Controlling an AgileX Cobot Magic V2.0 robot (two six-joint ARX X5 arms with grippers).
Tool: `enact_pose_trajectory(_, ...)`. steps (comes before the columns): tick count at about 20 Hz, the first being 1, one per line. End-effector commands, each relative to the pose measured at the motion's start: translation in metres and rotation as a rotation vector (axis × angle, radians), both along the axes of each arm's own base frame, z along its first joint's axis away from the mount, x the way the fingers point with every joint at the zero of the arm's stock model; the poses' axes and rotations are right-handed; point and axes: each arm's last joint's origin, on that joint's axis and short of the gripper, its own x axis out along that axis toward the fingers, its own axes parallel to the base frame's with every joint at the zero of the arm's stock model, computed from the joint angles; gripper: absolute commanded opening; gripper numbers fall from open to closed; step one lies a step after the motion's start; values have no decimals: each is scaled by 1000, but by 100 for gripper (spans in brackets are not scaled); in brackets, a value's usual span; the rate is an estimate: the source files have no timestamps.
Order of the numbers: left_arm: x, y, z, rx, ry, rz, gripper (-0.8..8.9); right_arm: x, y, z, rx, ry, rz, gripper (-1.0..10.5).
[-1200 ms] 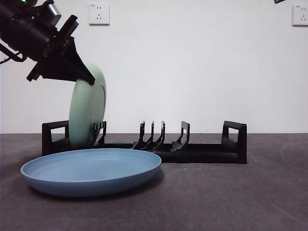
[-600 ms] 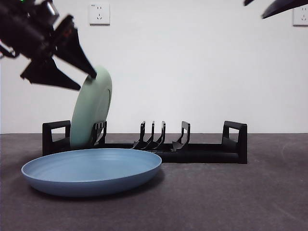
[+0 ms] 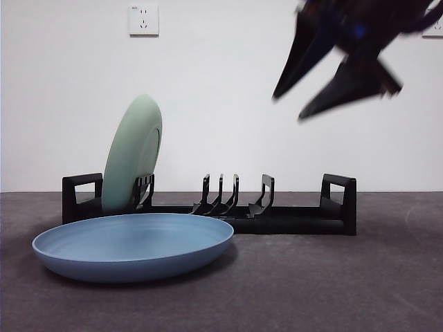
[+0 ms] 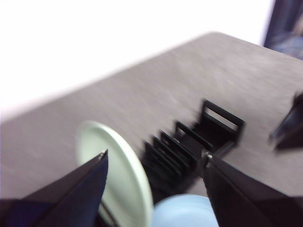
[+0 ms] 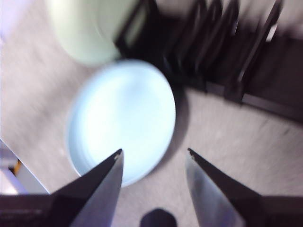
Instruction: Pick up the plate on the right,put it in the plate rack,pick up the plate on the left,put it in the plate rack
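A pale green plate [image 3: 133, 155] stands on edge in the left end of the black plate rack [image 3: 277, 218], with nothing holding it. A blue plate [image 3: 131, 245] lies flat on the table in front of the rack's left half. My right gripper [image 3: 288, 108] hangs open and blurred high above the rack's right part; its wrist view looks down on the blue plate [image 5: 123, 118] between its open jaws [image 5: 155, 151]. My left gripper [image 4: 155, 155] is open and empty, out of the front view, above the green plate [image 4: 118, 175] and the rack [image 4: 199, 137].
The dark grey table [image 3: 332, 290] runs back to a white wall with a socket [image 3: 143, 19]. The rack has several free prong slots in its middle. The right gripper [image 4: 286, 130] also shows at the edge of the left wrist view.
The left gripper opened, let go of the green plate and left the front view. The plate now leans in the rack. The right gripper came down from the top right.
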Motion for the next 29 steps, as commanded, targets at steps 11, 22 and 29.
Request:
enact_pose_trajectory(11,-70,2,33,-11,-166,-114,314,34,57,-103,-20,235,94,221)
enact_pose_trajectory(22,-66,-3,25,49,-114,-88,314,42,63,-129,-6,303,41,-16)
enact_pose_trajectory(29,-51,-23,0,197,69,-229,314,30,56,-102,-8,333,23,-16)
